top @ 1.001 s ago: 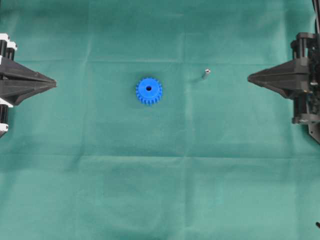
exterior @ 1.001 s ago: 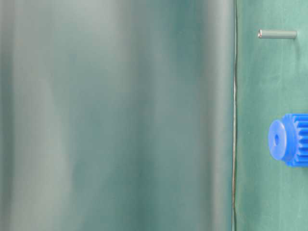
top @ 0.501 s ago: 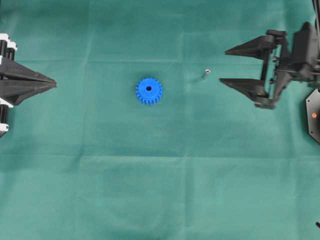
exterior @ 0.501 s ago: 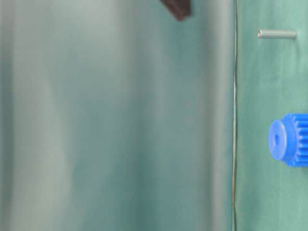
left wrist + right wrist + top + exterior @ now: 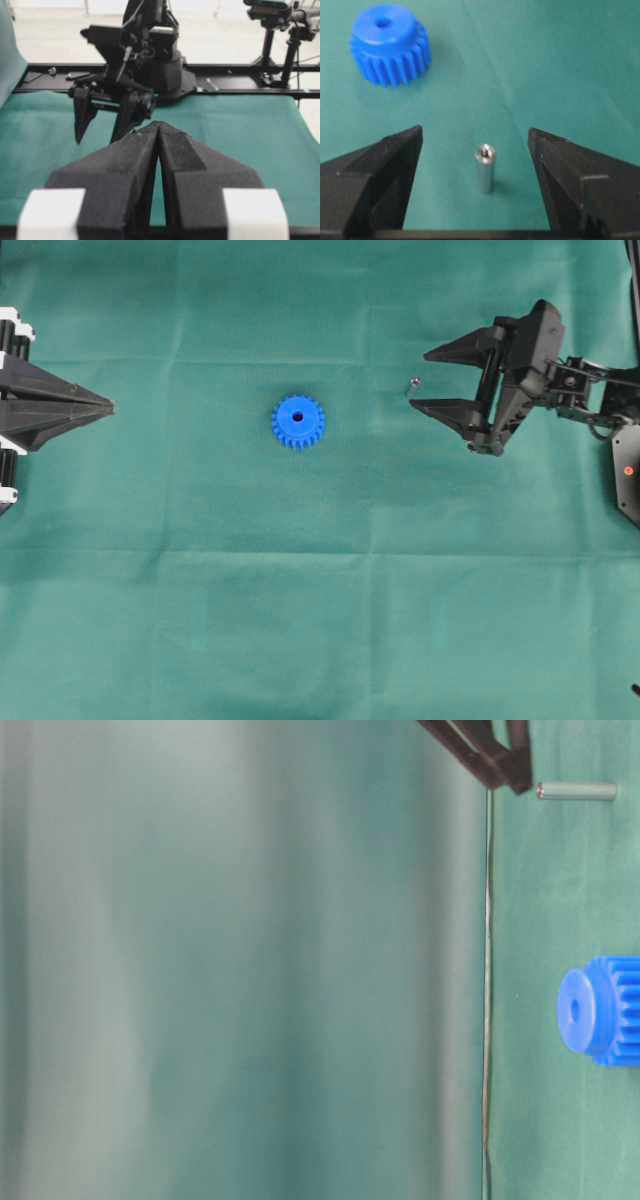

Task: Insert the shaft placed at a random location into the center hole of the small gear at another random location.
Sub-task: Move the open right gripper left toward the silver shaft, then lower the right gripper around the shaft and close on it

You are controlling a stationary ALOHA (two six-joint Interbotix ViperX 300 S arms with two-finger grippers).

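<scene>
Shaft (image 5: 484, 169), short silver pin with slotted top, stands between spread right fingers (image 5: 387, 165); left fingers (image 5: 135, 160) clenched.

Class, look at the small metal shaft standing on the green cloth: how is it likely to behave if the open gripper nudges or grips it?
The shaft stands upright on a narrow end, so a nudge would probably tip it. Being round, it would likely roll afterwards. Its smooth metal looks stiff and possibly slippery between the right gripper fingers.

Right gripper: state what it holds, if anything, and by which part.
Nothing. The right gripper is open, and the shaft stands upright on the cloth between its fingers, touching neither.
</scene>
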